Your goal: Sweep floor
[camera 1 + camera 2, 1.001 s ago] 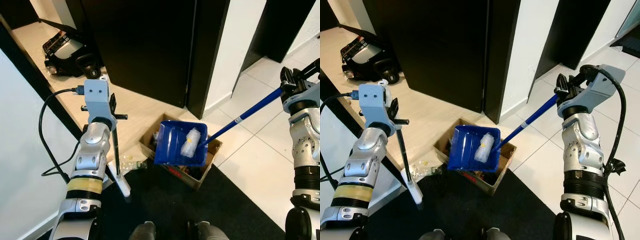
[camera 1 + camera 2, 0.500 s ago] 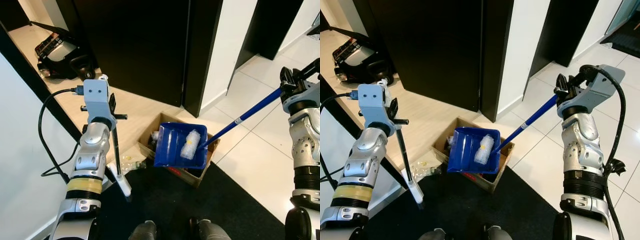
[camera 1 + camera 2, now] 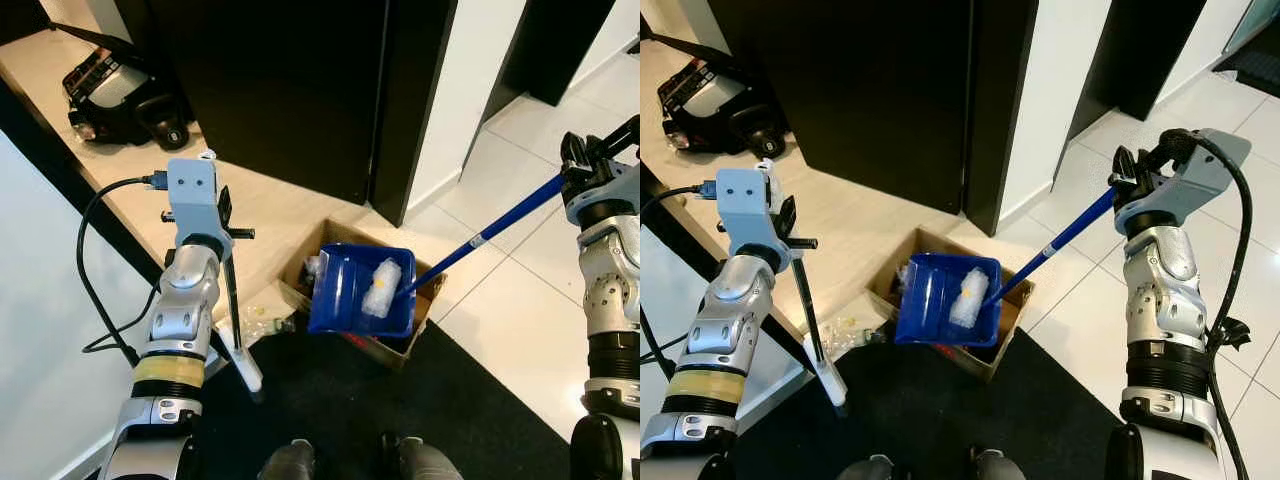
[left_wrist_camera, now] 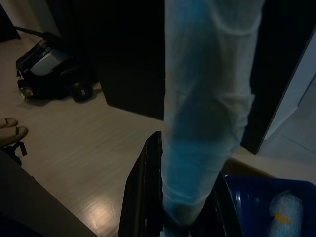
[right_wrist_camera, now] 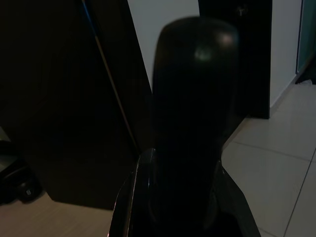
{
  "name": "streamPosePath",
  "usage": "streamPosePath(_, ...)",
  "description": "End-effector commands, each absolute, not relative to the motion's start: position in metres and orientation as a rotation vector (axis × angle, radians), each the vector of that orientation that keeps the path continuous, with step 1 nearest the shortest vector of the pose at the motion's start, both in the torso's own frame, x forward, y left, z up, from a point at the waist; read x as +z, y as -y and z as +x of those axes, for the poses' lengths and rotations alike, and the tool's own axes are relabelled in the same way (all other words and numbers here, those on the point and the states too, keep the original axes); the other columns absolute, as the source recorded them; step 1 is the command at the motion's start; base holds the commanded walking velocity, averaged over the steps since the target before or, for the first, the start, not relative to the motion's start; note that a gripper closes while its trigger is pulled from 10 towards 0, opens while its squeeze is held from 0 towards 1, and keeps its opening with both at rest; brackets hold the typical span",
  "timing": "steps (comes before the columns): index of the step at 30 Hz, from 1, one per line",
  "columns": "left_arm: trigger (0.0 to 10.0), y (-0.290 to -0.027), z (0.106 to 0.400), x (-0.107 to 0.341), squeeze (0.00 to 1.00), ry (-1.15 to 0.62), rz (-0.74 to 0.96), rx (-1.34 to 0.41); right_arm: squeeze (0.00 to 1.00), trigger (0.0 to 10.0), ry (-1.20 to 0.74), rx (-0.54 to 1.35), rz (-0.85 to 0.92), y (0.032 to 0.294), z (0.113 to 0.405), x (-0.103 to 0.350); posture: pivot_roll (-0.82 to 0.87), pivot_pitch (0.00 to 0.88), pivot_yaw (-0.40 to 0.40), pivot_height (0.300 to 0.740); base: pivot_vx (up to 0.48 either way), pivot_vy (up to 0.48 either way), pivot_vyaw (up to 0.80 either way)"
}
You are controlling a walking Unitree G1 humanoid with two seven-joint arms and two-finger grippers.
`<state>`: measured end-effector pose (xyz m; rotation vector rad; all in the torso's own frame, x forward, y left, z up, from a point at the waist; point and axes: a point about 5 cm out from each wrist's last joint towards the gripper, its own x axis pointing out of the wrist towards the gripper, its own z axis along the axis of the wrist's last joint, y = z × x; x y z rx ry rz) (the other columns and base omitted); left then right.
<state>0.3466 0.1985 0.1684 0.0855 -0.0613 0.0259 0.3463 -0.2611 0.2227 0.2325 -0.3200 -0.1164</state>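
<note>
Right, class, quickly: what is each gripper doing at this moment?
Left gripper: shut on the broom handle.
Right gripper: shut on the dustpan handle, blue dustpan held over the cardboard box.

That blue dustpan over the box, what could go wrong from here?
The blue dustpan sits level above the cardboard box, with the bubble-wrapped bundle lying in it. Tipped the wrong way, the bundle might roll onto the black mat. The right gripper holds the far end of the long handle, so a small wobble could swing the pan off the box.
</note>
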Motion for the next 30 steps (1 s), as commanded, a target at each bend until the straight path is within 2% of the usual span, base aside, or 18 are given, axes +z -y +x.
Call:
streamPosePath(1, 10.0, -0.2031, 0.3451, 0.1657, 0.0, 0.053, 0.111, 0.04, 0.0, 10.0, 0.413, -0.105, 0.236, 0.2613, 0.3457, 0.2416, 0.09, 0.132, 0.028, 0.74, 0.0, 0.0, 0.0)
streamPosePath(22, 10.0, -0.201, 0.3457, 0.1663, 0.0, 0.061, 0.103, 0.035, 0.0, 10.0, 0.402, -0.098, 0.243, 0.2601, 0.3473, 0.2392, 0.09, 0.124, 0.024, 0.74, 0.0, 0.0, 0.0)
streamPosePath(30, 10.0, -0.2006, 0.3463, 0.1675, 0.0, 0.065, 0.102, 0.029, 0.0, 10.0, 0.398, -0.095, 0.245, 0.2589, 0.3474, 0.2381, 0.09, 0.122, 0.026, 0.74, 0.0, 0.48, 0.0)
